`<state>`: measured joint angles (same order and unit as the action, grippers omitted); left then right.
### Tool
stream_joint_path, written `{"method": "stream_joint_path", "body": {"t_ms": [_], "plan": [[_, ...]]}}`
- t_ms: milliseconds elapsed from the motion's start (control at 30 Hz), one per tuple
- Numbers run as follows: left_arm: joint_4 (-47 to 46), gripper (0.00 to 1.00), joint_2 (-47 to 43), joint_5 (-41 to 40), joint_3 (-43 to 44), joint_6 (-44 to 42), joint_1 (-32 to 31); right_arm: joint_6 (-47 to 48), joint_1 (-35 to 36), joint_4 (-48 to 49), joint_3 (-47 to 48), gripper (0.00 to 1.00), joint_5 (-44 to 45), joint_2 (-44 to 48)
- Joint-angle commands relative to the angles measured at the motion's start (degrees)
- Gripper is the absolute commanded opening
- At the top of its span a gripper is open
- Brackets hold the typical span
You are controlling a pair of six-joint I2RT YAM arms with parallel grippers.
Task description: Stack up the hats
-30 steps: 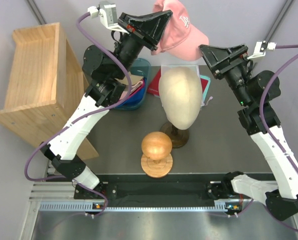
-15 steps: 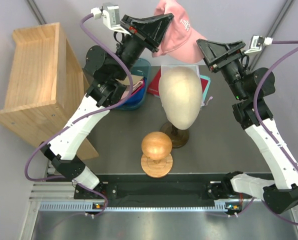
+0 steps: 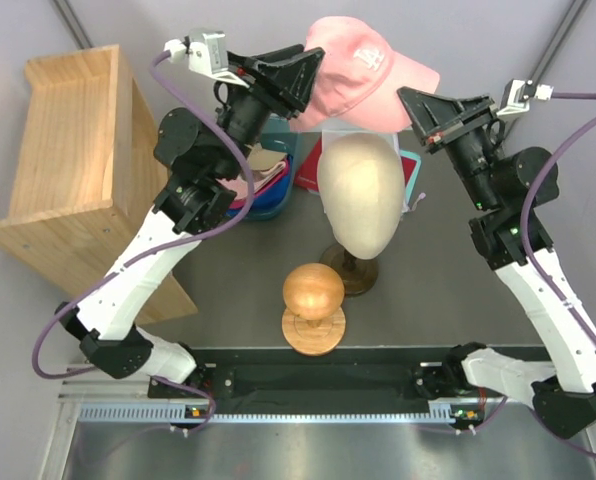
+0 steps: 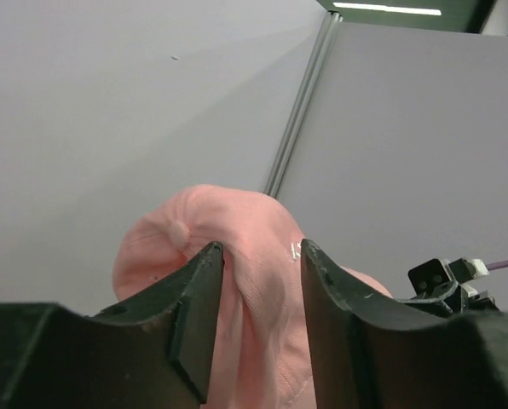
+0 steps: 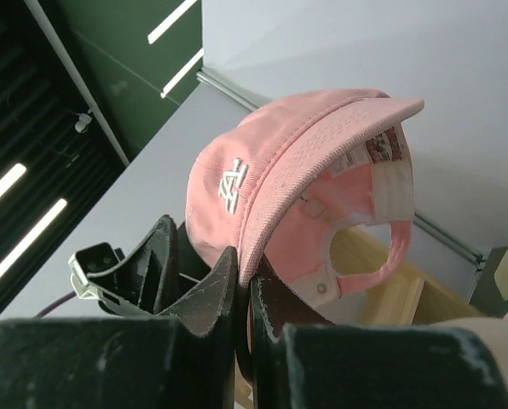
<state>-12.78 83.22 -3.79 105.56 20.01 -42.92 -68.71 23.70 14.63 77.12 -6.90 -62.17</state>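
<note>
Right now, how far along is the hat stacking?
None stacked yet; the mannequin head is bare. In hand: the pink cap, in the air, right gripper pinching its brim, left gripper loose around the crown. Left: all the stacking; more cloth sits in the blue tub.

The dark table (image 3: pixel 428 290) bears a mannequin head (image 3: pixel 360 192) on a stand at centre, a wooden ball (image 3: pixel 314 292) below it, a blue bin (image 3: pixel 271 203) upper left.
</note>
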Motion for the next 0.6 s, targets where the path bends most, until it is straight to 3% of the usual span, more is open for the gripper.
{"method": "stream_joint_path", "body": {"t_ms": [0,233,567], "plan": [[2.0,0.56,-5.6,-7.8,-1.4,-6.9,-0.2,-1.1,2.6,-3.0,-2.1,0.00,4.1,4.2],[4.6,0.74,-9.5,-20.5,-5.1,-13.8,-0.3,-2.1,4.8,-11.5,-6.0,0.00,8.9,8.8],[7.1,0.78,-10.0,-23.1,-6.4,-17.5,-0.3,-6.3,7.8,-25.5,-7.6,0.00,14.5,14.4]]}}
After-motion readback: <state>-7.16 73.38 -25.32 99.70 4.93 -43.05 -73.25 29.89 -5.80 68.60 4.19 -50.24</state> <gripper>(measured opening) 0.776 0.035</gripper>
